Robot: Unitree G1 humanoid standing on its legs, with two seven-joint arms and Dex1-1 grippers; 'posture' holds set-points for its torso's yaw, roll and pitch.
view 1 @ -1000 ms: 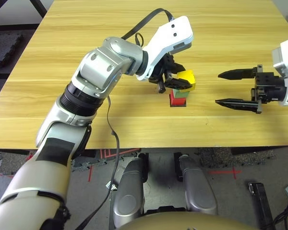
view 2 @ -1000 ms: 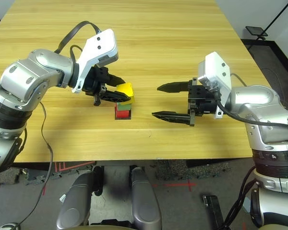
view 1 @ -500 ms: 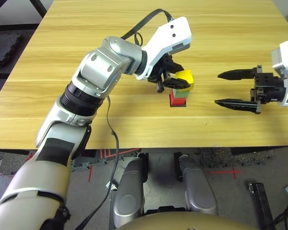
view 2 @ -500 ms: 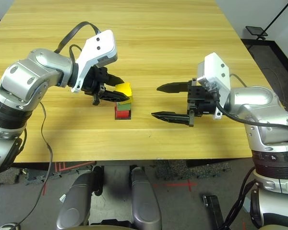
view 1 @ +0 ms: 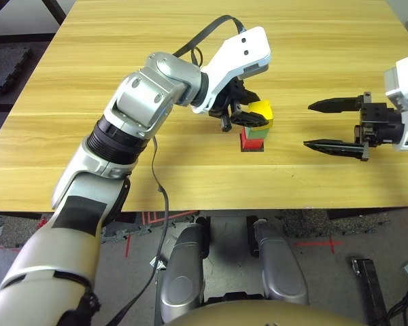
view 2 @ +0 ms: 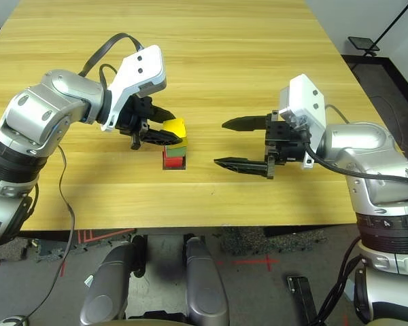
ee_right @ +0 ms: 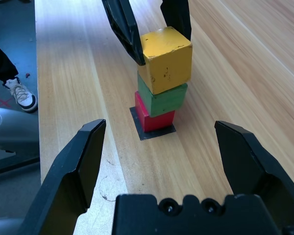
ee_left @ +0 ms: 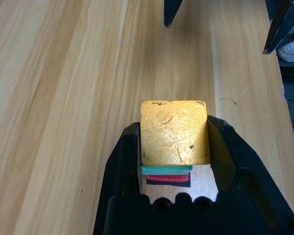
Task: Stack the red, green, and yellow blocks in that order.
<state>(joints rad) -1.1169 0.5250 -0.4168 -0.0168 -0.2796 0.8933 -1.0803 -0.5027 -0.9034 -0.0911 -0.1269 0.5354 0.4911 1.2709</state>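
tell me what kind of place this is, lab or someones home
Most likely a robotics lab or test room: a bare wooden table with a stack of three colour blocks, dark floor mats with red tape marks, and loose cables.

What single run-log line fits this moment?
left end effector: shut on yellow block | yellow block: atop green block, tilted | red block: bottom | right end effector: open, apart

One block (ee_right: 155,117) sits on the patch (ee_right: 154,131), two more (ee_right: 162,99) (ee_right: 166,58) stacked above.
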